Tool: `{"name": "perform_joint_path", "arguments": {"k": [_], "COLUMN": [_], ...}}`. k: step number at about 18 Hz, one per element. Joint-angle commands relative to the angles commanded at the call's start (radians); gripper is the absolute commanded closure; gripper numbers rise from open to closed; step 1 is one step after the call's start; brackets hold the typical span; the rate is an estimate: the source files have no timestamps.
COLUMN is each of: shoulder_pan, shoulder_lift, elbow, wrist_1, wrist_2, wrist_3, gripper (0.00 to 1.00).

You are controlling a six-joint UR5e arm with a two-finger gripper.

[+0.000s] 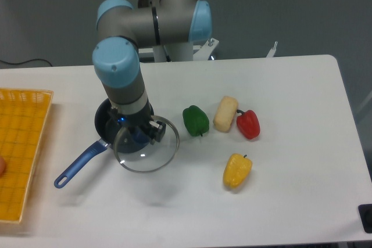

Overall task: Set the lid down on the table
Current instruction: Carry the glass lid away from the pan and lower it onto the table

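The round glass lid [152, 154] with a thin silver rim hangs tilted in my gripper [138, 137], overlapping the right side of the dark frying pan [104, 121]. The gripper comes down from above and is shut on the lid's centre; the knob is hidden by the fingers. The lid looks held above the white table [290, 201], with a faint shadow on the tabletop in front of it. The pan's blue handle [78, 168] points to the front left.
A yellow-orange gridded tray [20, 149] lies at the left edge. To the right of the lid lie a green pepper [196, 120], a pale yellow piece [225, 113], a red pepper [248, 124] and a yellow pepper [237, 170].
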Motion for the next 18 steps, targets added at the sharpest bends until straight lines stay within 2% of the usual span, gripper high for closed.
{"name": "perform_joint_path", "arguments": {"k": [8,18], "shoulder_pan": [0.034,0.048], "shoulder_lift": [-0.055,-0.109], "elbow": [-0.002,0.005], "wrist_1": [0.029,0.037], "wrist_2": [-0.003,-0.009], "wrist_3": [-0.011,-0.011], "gripper": [0.46,0.46]}}
